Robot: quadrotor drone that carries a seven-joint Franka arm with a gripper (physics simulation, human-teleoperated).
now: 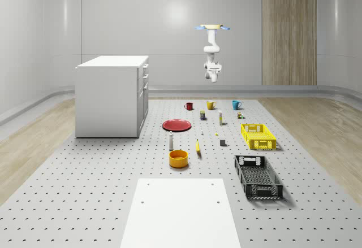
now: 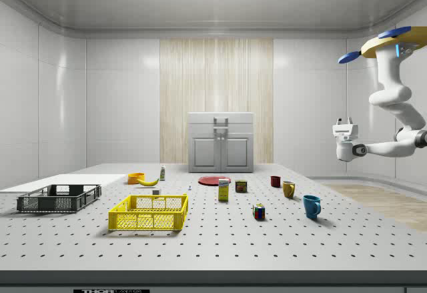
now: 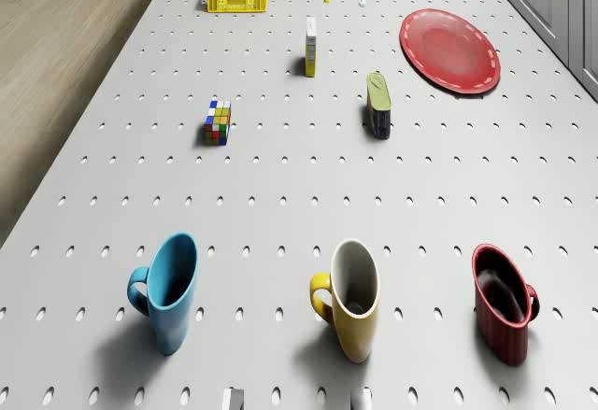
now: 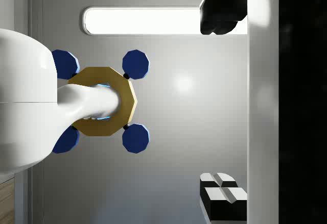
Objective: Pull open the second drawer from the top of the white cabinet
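Three mugs line the surface's far edge beneath the hovering drone (image 1: 212, 28); its end effector (image 2: 341, 127), fingers apart, hangs well short of the white cabinet (image 1: 112, 95) standing at the far-left corner, drawers shut.

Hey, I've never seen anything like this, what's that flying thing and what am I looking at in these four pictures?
It is a simulated drone carrying a white robot arm that ends in a two-finger gripper. It hovers in the air beyond the mugs, holding nothing. One picture looks down on the whole scene, one from the side, one from the drone's body, one from the arm's wrist. On the grey pegboard table stand a white cabinet with drawers, a red plate, red, yellow and blue mugs, and a yellow crate.
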